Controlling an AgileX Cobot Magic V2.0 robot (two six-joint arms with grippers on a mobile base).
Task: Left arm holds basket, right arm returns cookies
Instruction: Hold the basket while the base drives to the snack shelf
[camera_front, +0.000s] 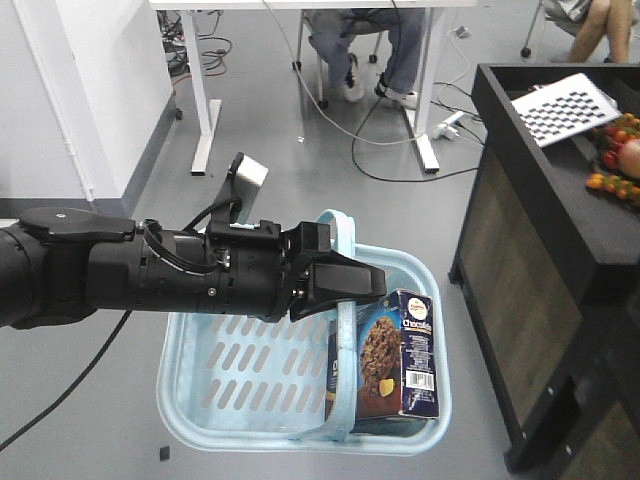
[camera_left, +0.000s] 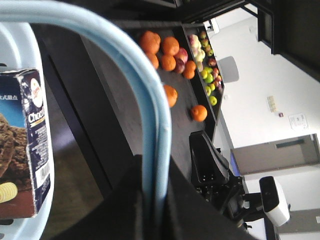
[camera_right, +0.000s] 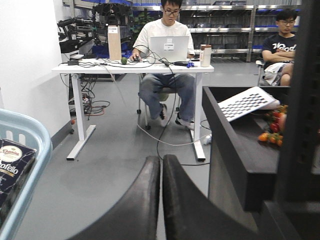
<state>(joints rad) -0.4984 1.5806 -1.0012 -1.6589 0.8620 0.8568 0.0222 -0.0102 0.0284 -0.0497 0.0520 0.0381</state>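
step: basket held up off the floor, cookies in it | left gripper (camera_front: 345, 275) clamped on the basket (camera_front: 200, 405) handle, arm reaching in level from the left | cookies (camera_front: 385, 355) upright at basket's right end | right gripper (camera_right: 161, 165) pressed closed, empty, level, just right of basket | next, likely: open, swing left, close on box

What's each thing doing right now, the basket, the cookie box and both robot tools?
Light blue plastic slotted basket: held by its hoop handle.
Dark navy cardboard cookie box: upright inside the basket.
Left tool: shut on the basket's handle.
Right tool: shut, holding nothing.
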